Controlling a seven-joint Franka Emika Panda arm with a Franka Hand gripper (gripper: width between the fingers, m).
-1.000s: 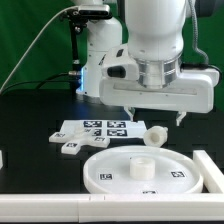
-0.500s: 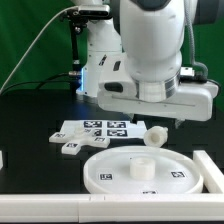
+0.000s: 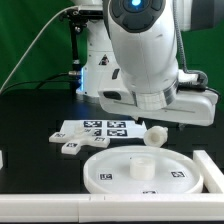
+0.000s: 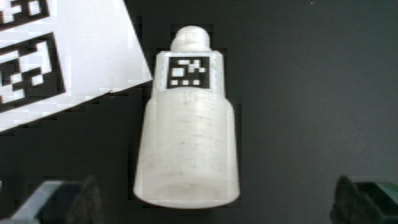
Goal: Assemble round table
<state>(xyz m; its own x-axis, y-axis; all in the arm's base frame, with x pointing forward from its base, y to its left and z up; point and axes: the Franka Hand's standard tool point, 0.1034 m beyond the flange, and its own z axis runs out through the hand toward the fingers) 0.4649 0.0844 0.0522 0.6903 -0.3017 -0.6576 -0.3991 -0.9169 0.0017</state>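
The large white round tabletop (image 3: 115, 176) lies flat at the front with a raised hub (image 3: 143, 167) at its centre. The short white leg (image 3: 155, 134) lies on its side on the black table just behind the tabletop. In the wrist view the leg (image 4: 192, 135) lies lengthwise with a square tag near its narrow end. My gripper (image 3: 160, 124) hangs over the leg, largely hidden by the hand in the exterior view. In the wrist view the gripper (image 4: 210, 204) is open and holds nothing. Its dark fingers (image 4: 54, 202) stand wide apart on either side of the leg's thick end.
The marker board (image 3: 95, 129) lies behind the tabletop toward the exterior view's left, and its corner shows in the wrist view (image 4: 54, 60). A small white tagged piece (image 3: 70, 149) lies beside the marker board. White bars (image 3: 40, 209) border the table's front and right side (image 3: 205, 165).
The arm has tilted, while the gripper has stayed almost in place over the leg. The leg, tabletop and other parts have not moved.
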